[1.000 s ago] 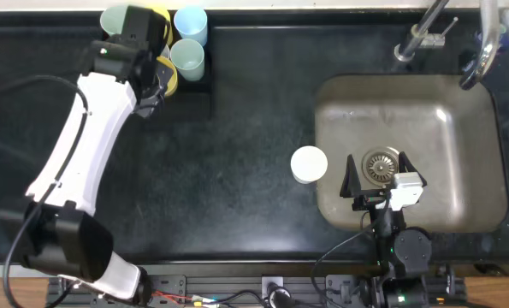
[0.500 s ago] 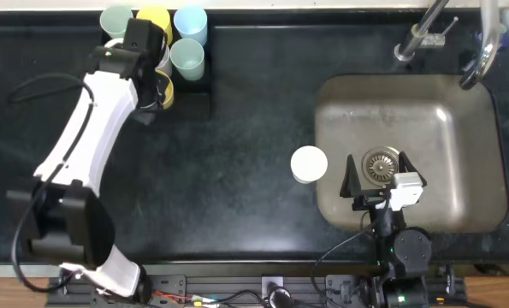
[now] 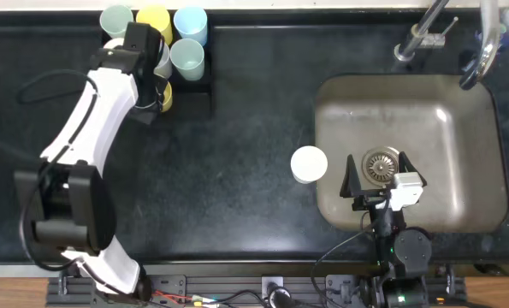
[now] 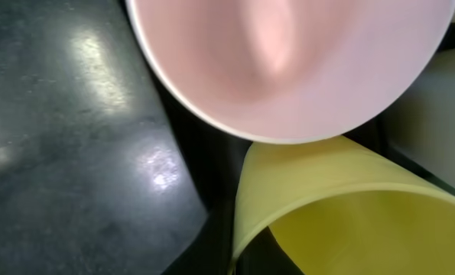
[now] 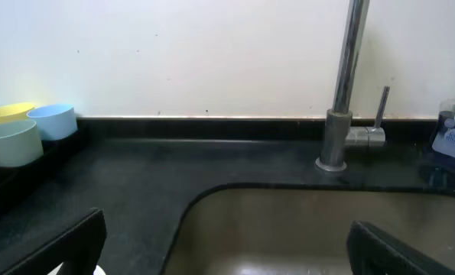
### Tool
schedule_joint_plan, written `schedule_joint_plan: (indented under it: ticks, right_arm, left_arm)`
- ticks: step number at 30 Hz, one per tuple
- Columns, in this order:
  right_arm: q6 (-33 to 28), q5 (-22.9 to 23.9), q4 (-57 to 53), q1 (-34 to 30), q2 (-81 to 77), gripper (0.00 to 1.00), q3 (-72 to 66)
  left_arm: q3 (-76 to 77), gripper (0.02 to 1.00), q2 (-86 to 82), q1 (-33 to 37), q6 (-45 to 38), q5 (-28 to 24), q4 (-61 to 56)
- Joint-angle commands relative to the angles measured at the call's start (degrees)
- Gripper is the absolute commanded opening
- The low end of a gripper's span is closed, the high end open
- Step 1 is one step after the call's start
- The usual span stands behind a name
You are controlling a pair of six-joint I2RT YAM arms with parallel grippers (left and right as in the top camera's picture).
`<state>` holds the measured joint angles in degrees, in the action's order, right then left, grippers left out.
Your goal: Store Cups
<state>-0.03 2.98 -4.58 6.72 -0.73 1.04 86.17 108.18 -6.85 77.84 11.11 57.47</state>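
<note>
Fingers of the right gripper [image 3: 377,167] stand wide apart and empty above the steel sink [image 3: 459,103]. The round white plastic cup [image 3: 309,163] stands on end on the black worktop [image 3: 254,197] just off their left side, beyond the sink's rim, its long axis vertical. This arm is far nearer to it than the left arm [image 3: 91,120], well away at the black cup rack [image 3: 198,92] with a yellow plastic cup [image 4: 326,168] below its wrist, its grip impossible to tell. Against a second ago, white cup and right gripper sit unchanged, while the left arm's wrist has drawn slightly back, uncovering the back-row yellow cup [image 3: 154,15].
</note>
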Motion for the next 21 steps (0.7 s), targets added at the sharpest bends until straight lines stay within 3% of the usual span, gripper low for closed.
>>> schedule_joint_plan:
  ticks: [1,10,21]
  right_arm:
    - [-0.17,0.04,0.28,-0.22,0.48,1.0,-0.76]
    - [-0.17,0.02,0.28,-0.22,0.48,0.998,-0.76]
    - [-0.17,0.02,0.28,-0.22,0.48,0.996,-0.76]
  left_arm:
    - [-0.5,0.034,0.76,0.52,0.68,0.07,-0.2]
    - [-0.5,0.056,1.16,0.52,0.68,1.36,-0.2]
    - [-0.5,0.231,0.42,0.52,0.7,2.99,-0.2]
